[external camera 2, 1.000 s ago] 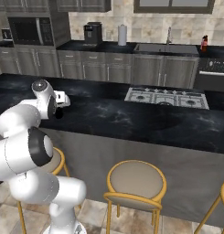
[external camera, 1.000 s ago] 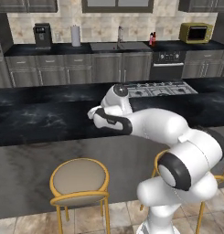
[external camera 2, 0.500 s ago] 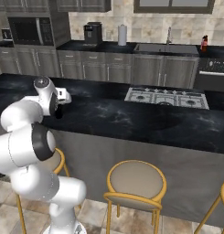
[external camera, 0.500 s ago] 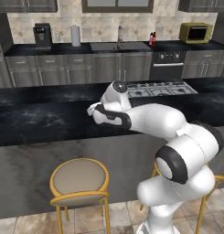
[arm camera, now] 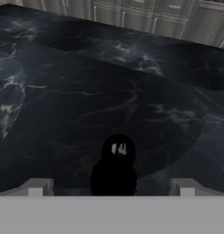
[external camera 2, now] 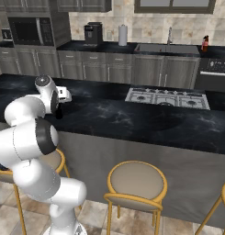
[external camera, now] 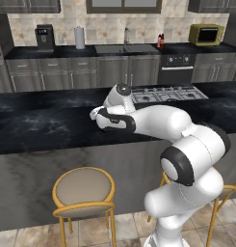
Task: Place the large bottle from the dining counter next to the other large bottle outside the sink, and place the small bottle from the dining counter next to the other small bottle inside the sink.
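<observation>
Black marbled dining counter fills the foreground; the gripper hangs over it, jaws wide and empty, straddling a dark bottle seen top-down. Pickup step, I'd judge - next: keep rising, jaws still open.

A bottle stands on the worktop, between the hand's fingers. Stools sit before the worktop; the sink lies behind, a second bottle to its right.
</observation>
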